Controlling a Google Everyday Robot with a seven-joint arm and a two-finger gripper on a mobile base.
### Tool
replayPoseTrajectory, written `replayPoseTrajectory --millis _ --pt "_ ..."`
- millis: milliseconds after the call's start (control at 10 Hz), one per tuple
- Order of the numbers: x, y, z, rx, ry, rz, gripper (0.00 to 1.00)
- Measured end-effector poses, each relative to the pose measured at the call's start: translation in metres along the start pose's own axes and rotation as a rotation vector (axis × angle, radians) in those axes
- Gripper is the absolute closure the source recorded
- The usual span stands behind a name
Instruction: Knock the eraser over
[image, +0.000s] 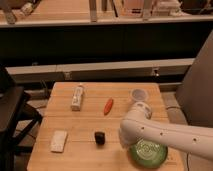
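Here one eraser (100, 138) sits near the one gripper (124, 136) (its state cannot be told).

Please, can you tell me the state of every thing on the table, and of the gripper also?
eraser: seems to stand on end, not knocked over yet.
gripper: low over the table, just right of the eraser, not touching it.
carrot: lying flat.
white bottle: lying on its side.
white pad: lying flat.
cup: upright, mouth up.
green bowl: upright, partly hidden by the arm.
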Motion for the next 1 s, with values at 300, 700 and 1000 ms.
replayPoseTrajectory --millis 300,700,1000 --pt "-0.002 -0.003 0.007 -0.008 0.002 -0.019 1.00" --pt "-0.026 -0.015 0.011 -0.022 0.012 -0.056 1.00" --pt "-0.028 -0.019 0.014 -0.025 0.020 -0.071 1.00"
